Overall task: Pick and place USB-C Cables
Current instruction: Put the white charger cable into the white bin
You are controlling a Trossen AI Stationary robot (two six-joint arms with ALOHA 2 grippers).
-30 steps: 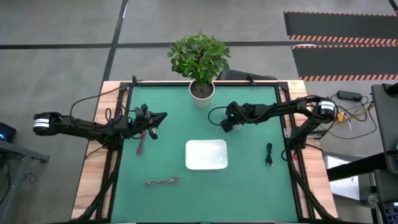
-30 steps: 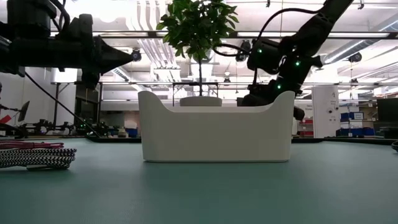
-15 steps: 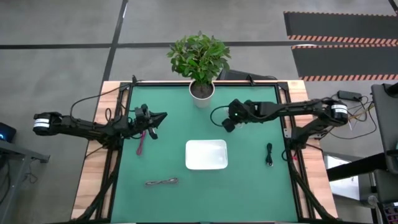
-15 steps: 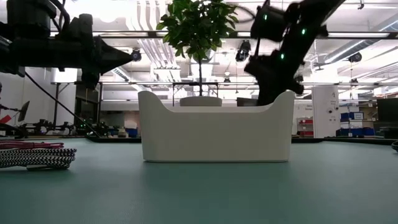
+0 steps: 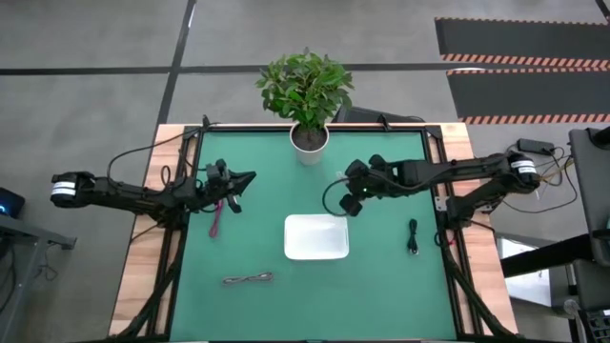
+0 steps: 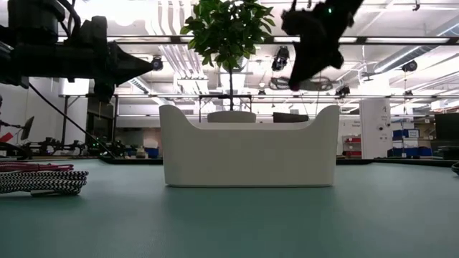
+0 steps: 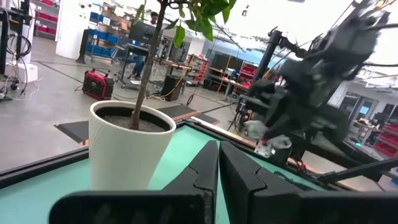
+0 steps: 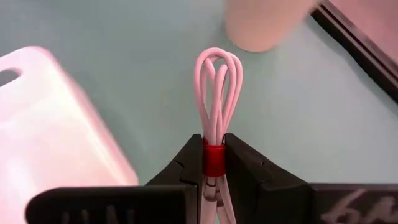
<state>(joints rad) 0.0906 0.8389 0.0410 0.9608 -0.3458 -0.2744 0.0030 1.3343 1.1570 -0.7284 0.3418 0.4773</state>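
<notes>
My right gripper [image 5: 348,202] is in the air just beyond the far right corner of the white tray [image 5: 316,237], shut on the white-grey cable [image 8: 217,81]. The cable's looped end sticks out past the fingertips, over green table. The magenta cable [image 5: 215,218] lies on the table's left part. The grey-brown braided cable [image 5: 248,279] lies near the near edge, and the black cable [image 5: 413,236] lies right of the tray. My left gripper [image 5: 252,177] hovers shut beside the magenta cable, pointing toward the table's right. My right gripper pinches the white-grey cable bundle between its two fingers [image 8: 189,158] at the red band [image 8: 213,160] that ties the strands. The fingers lie along the bundle. Its looped end [image 8: 217,62] sticks out beyond the fingertips, lifted clear of the table.
A potted plant in a white pot [image 5: 309,139] stands at the far middle of the table, close behind my right gripper. The tray [image 6: 249,154] sits at the table's centre. Green table lies bare between the tray and the near edge.
My right gripper has risen just beyond the tray's far right corner, carrying the white-grey cable. My left arm has kept still.
</notes>
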